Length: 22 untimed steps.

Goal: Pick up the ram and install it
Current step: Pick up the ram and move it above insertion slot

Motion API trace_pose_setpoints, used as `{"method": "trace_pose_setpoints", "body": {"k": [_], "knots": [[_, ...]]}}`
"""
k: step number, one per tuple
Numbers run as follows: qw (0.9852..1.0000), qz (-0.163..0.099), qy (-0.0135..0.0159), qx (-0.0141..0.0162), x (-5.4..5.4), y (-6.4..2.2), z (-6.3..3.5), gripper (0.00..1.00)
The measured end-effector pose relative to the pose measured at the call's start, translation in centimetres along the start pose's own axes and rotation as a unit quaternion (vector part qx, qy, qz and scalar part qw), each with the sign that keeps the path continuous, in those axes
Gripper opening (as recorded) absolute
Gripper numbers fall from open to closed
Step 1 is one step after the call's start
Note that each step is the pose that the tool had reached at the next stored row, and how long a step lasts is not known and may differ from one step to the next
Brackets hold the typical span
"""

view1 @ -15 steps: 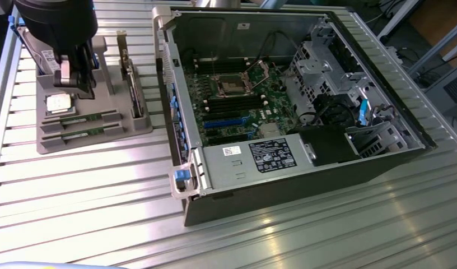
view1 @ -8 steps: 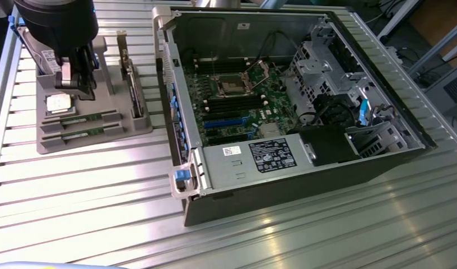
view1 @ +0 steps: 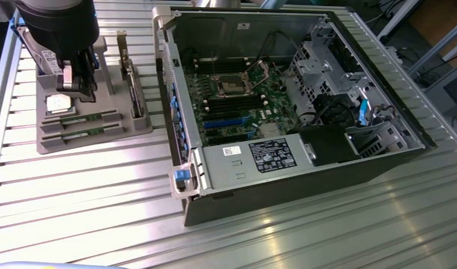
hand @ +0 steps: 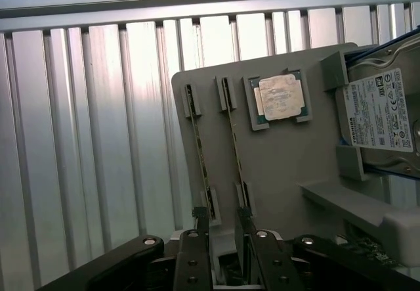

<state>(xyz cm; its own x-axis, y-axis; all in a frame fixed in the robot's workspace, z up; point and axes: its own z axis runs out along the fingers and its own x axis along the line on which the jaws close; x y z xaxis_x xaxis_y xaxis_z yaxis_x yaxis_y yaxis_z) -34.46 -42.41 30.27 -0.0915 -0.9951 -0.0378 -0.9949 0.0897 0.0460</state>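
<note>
Hovering spread-jawed above the grey plastic tray point(hand: 282, 166), square your black gripper point(hand: 222, 233) along one thin green ram stick point(hand: 234, 148).

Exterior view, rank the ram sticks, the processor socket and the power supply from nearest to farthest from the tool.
1. Ram sticks, on the tray, right by the tool.
2. Socket, centre of the case.
3. Power supply, at the case's near edge.

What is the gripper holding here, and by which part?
Nothing. The gripper hangs open over the grey tray; one ram stick and the other ram stick lie in its slots.
</note>
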Motion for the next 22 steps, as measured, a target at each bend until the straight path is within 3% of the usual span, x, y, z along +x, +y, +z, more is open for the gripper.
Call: {"method": "trace_pose_setpoints", "body": {"k": [22], "knots": [[1.0,0.0,0.0,0.0,0.1,-0.06,1.41,0.3]]}}
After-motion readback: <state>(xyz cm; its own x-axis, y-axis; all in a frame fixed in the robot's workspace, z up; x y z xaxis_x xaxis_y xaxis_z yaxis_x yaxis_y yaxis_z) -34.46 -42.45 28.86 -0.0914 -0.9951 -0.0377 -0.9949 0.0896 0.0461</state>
